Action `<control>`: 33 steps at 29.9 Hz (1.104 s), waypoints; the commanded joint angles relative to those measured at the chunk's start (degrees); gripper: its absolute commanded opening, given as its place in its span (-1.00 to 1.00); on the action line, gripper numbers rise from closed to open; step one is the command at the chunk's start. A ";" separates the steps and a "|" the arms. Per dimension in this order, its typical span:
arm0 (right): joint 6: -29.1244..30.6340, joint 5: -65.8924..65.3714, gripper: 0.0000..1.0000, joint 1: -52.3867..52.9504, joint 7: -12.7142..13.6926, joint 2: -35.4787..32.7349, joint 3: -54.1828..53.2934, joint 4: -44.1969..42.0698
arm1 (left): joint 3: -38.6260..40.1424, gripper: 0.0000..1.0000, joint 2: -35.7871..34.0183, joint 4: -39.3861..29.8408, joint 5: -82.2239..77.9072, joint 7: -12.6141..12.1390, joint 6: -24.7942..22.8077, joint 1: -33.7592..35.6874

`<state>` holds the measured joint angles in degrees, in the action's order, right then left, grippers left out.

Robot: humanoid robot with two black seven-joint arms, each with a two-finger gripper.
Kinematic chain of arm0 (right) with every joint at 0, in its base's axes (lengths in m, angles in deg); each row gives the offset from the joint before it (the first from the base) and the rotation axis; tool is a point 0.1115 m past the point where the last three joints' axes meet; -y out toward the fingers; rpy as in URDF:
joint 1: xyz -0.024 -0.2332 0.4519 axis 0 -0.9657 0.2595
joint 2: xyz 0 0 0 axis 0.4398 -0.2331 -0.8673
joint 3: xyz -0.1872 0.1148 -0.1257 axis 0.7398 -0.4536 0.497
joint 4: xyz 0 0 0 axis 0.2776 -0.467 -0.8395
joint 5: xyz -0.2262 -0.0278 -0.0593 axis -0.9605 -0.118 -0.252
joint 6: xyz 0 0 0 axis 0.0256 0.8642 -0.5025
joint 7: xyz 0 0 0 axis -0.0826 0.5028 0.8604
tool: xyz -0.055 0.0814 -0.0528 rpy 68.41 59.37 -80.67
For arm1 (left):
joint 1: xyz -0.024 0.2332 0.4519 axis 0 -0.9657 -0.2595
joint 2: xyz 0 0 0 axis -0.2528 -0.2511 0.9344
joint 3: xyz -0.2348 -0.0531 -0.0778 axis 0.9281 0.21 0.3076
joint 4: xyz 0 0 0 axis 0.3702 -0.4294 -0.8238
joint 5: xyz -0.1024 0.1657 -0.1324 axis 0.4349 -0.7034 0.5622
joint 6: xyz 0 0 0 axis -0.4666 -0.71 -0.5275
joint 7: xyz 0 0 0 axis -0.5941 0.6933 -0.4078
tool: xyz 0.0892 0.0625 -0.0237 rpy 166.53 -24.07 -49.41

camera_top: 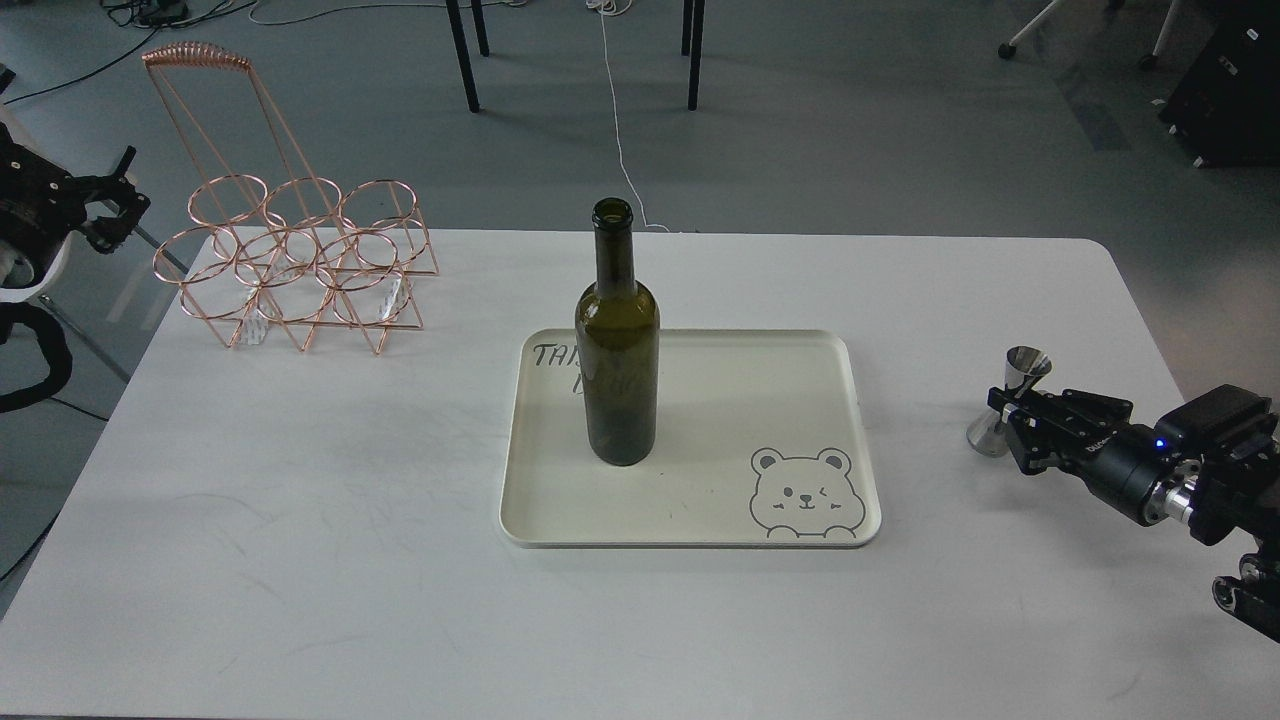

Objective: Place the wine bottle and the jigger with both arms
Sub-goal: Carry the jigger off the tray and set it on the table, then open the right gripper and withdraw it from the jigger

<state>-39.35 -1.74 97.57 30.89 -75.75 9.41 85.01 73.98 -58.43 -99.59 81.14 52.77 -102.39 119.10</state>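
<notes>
**Bottle on tray, jigger at right**

The left jaws (pixel 120 195), seen off the bench's (pixel 300 520) left edge, cannot be judged open or closed. The wine bottle (pixel 617 345) is stood upright on the cream tray (pixel 700 535). The jigger (pixel 1010 400) is flanked by the right jaws (pixel 1005 420); grip cannot be told.

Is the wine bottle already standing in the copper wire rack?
No, the wine bottle stands upright on the tray, apart from the rack.

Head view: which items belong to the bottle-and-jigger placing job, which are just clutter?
Job items:
wine bottle, upright on the tray
jigger, on the table at the right pincer
left pincer, off the table's left edge

Lying about:
copper wire rack, far left
chair legs on the floor behind
</notes>
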 commanded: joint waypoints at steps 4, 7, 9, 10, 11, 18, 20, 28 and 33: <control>0.00 0.20 -0.11 0.00 0.00 -1.42 0.18 0.81 | -0.09 0.96 -0.17 -0.26 0.00 0.08 -0.09 0.02; 0.00 0.29 0.08 -0.52 0.00 -3.09 0.36 2.38 | 0.00 0.96 -0.70 -0.35 0.00 -0.01 -0.09 0.11; 0.00 0.29 0.28 -1.58 0.00 -5.37 0.27 5.02 | 0.00 0.96 -1.31 -0.44 0.00 -0.09 -0.09 0.11; 0.00 0.29 0.36 -2.19 0.00 -6.94 0.27 6.77 | 0.00 0.96 -1.40 -0.44 0.00 -0.10 -0.09 0.11; 0.00 0.29 0.42 -2.89 0.00 -8.53 0.27 8.53 | 0.00 0.96 -1.49 -0.44 0.00 -0.10 -0.09 0.11; 0.00 9.74 0.86 -5.54 0.00 -21.53 -0.08 21.18 | -0.44 0.96 -2.28 -0.61 -0.08 -0.71 -0.27 0.29; 0.00 17.12 0.89 -4.57 0.00 -24.18 0.09 23.91 | -0.70 0.96 -3.60 -0.96 -0.17 -0.97 -0.35 0.20; 5.65 32.17 0.89 12.20 0.00 -24.46 -0.43 20.60 | -3.60 0.96 -14.92 -12.11 -15.17 -1.94 -2.86 -0.06; 14.00 43.33 0.90 19.32 0.00 -15.68 -1.14 10.42 | -3.60 0.96 -22.57 -22.30 -29.40 -1.85 -2.86 0.02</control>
<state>-30.06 36.18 112.86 30.89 -95.76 8.59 101.47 70.32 -76.83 -116.58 60.28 50.83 -105.28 119.00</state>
